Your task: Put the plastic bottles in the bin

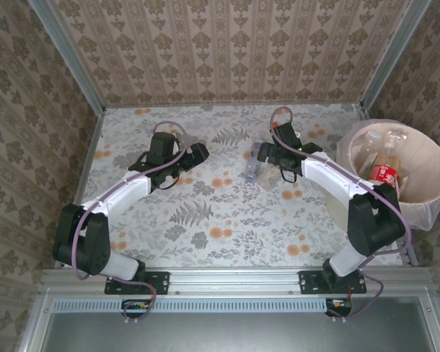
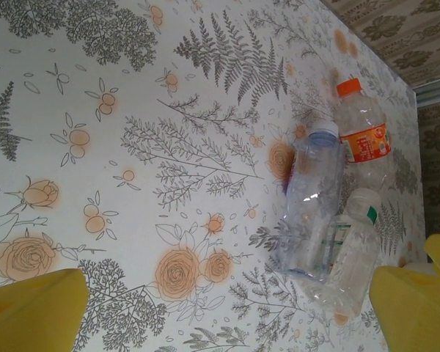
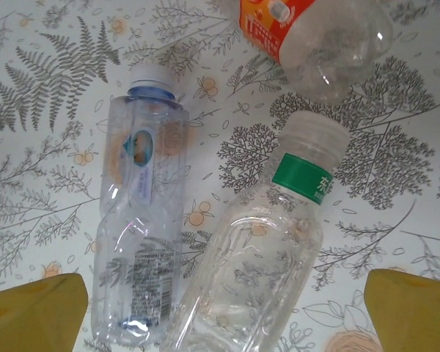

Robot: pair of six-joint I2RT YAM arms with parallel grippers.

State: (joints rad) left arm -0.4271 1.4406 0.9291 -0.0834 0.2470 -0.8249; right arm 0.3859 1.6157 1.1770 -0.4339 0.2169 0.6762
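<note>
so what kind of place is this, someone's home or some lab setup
Probably a robot test cell dressed up as a home, not a real room: wallpapered panels set in metal frame posts, and a floral table with two arms bolted to a rail.

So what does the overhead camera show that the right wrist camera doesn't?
Overhead, not the wrist: the pink bin with bottles inside, the left arm, the right arm and the wallpapered walls. Wrist, not overhead: close detail, a green label, an orange label, and its own yellow fingertips. Both: the loose bottles lying on the flowered table.
</note>
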